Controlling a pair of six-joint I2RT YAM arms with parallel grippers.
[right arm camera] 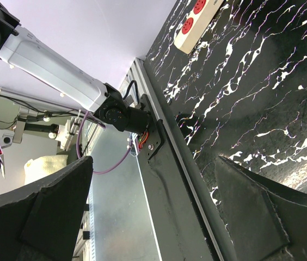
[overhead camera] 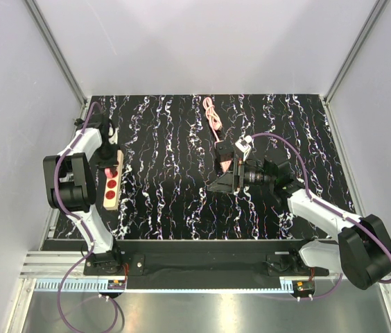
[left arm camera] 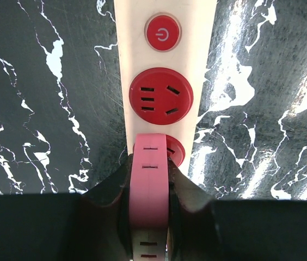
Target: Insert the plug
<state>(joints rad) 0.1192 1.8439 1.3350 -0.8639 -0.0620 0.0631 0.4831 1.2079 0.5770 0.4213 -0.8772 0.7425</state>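
Item under inspection: small pale-pink blocky plastic plug [left arm camera: 148, 190]. It is clamped between the two dark fingers [left arm camera: 105, 190] of the left gripper [left arm camera: 149, 173], whose jaws are drawn narrow against its flanks.

Orientation: in the left wrist view its long axis runs lengthwise along the beige rectangular power strip [left arm camera: 131, 65] and points towards the strip's round red power button [left arm camera: 163, 32]. Its smooth upper face carries paired thin slots.

Position: the plug's far end overlaps the second round red socket [left arm camera: 176, 150], directly above the strip. The first red socket [left arm camera: 161, 95], with its dark slots, lies uncovered beyond it.

Obscured:
- The prongs and underside of the plug are hidden, so contact with the socket cannot be confirmed.
- The plug's near end is cut off by the frame edge.
- From the top camera the plug [overhead camera: 110, 168] is only a small pink patch under the left wrist.

Right gripper [overhead camera: 227, 173]: jaws spread wide and holding nothing, above the glossy black, white-veined marble-pattern table [overhead camera: 168, 201]. It is well apart from the strip.

A thin pink coiled cord [overhead camera: 213, 116] lies on the table beyond the right gripper.
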